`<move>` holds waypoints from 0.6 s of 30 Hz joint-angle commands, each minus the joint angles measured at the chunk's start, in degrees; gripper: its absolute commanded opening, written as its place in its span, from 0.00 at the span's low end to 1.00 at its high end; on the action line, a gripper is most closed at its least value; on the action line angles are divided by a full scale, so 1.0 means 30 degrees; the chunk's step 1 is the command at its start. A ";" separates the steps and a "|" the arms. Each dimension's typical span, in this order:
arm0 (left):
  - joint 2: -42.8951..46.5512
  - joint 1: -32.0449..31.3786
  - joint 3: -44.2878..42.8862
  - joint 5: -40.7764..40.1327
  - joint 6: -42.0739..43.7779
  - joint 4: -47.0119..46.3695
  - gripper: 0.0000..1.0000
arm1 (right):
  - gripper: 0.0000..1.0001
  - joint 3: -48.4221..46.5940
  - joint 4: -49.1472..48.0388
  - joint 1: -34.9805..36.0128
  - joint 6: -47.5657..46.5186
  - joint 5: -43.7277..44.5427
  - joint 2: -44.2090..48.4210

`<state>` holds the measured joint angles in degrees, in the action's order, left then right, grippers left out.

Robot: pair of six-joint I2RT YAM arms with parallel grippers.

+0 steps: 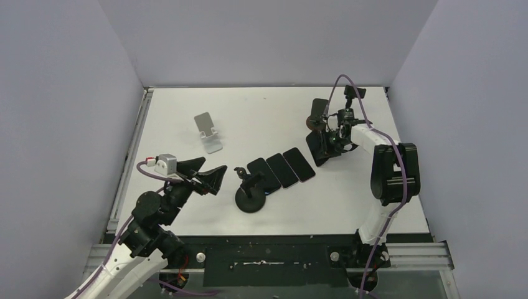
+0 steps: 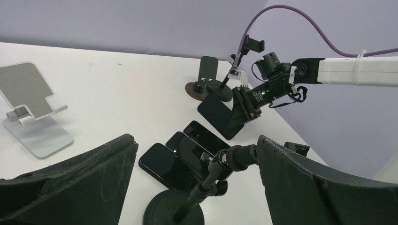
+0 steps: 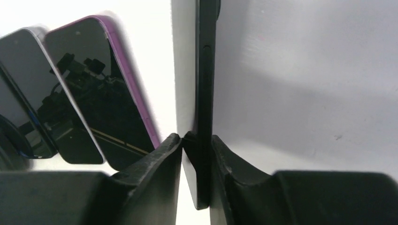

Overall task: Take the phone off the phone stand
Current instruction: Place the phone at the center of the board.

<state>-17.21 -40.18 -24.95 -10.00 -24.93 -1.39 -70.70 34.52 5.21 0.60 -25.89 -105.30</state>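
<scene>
My right gripper (image 1: pixel 329 144) is shut on the edge of a black phone (image 1: pixel 319 151) and holds it tilted, its lower end at the table, just right of a row of three phones. Seen edge-on in the right wrist view, the phone (image 3: pixel 205 70) sits between both fingertips of that gripper (image 3: pixel 196 140). Behind it stands a black phone stand (image 1: pixel 319 112) with a round base and nothing on it. My left gripper (image 1: pixel 215 164) hangs wide open at the near left, holding nothing. In the left wrist view, the left gripper (image 2: pixel 197 140) faces the held phone (image 2: pixel 218 115).
Three dark phones (image 1: pixel 281 168) lie side by side at mid-table; the rightmost has a purple edge (image 3: pixel 101 84). A black pole stand on a round base (image 1: pixel 250 198) stands in front of them. There is a silver stand (image 1: pixel 208 132) at the back left and a clamp-arm stand (image 1: pixel 355 92) at the back right.
</scene>
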 commanded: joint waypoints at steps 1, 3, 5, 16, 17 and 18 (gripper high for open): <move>-0.0649 0.0038 -0.0704 -0.0435 -0.0153 -0.0191 0.97 | 0.30 0.0710 -0.0250 -0.0459 0.0349 0.1882 -0.0841; -0.1032 0.0061 -0.0867 -0.0586 -0.0284 0.0073 0.97 | 0.35 0.0890 -0.0407 -0.0659 0.0555 0.2300 -0.0849; -0.1285 0.0072 -0.0950 -0.0618 -0.0358 0.0229 0.97 | 0.40 0.1016 -0.0560 -0.0853 0.0737 0.2638 -0.0848; -0.1324 0.0152 -0.0954 -0.0899 -0.0508 0.0391 0.97 | 0.58 0.2068 -0.1041 -0.1116 0.1407 0.4544 0.0176; -0.1323 0.0152 -0.0968 -0.1063 -0.0516 0.0428 0.97 | 0.60 0.2242 -0.1136 -0.1158 0.1546 0.4867 0.0415; -0.1323 0.0152 -0.0956 -0.1307 -0.0624 0.0433 0.97 | 0.62 0.2425 -0.1221 -0.1215 0.1735 0.5171 0.0690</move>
<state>-21.43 -40.01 -25.12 -11.94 -26.35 0.30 -66.78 30.41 2.61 4.47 -18.20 -104.90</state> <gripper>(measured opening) 0.974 0.588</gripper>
